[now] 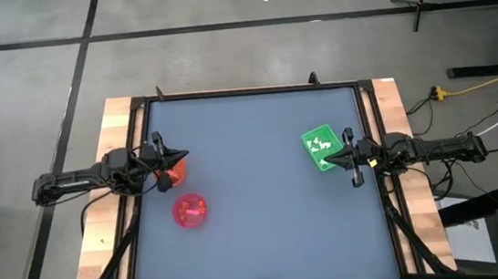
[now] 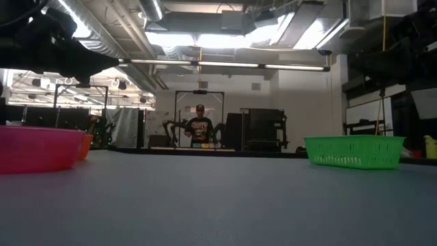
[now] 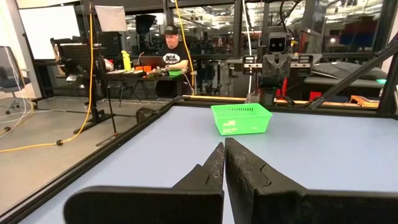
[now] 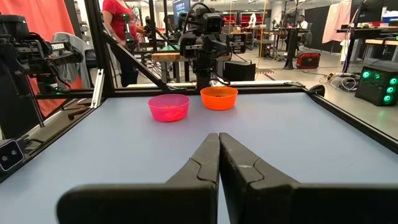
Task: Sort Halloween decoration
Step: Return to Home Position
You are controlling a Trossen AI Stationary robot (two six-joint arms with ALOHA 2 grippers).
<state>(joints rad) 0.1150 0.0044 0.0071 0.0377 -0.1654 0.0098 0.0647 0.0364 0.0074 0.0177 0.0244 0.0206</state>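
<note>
The Halloween decoration shows as small white pieces [image 1: 321, 143] lying in the green square tray [image 1: 320, 148] at the table's right. The tray [image 3: 241, 118] stands on the table. A pink bowl [image 1: 190, 209] and an orange bowl [image 1: 173, 172] stand at the left, and both bowls [image 4: 169, 107] [image 4: 219, 98] rest on their bases. My left gripper [image 1: 184, 154] hangs shut above the orange bowl and points level toward the right. My right gripper [image 1: 326, 161] is shut and level over the tray's near edge, pointing left. In the wrist views both grippers [image 3: 224, 147] [image 4: 219, 135] have nothing between their fingers.
A black frame [image 1: 244, 92] borders the grey table top, with wooden strips [image 1: 103, 236] outside it. The middle of the table [image 1: 253, 185] lies between the bowls and the tray. People [image 3: 169, 53] [image 4: 118, 18] are in the room beyond the table.
</note>
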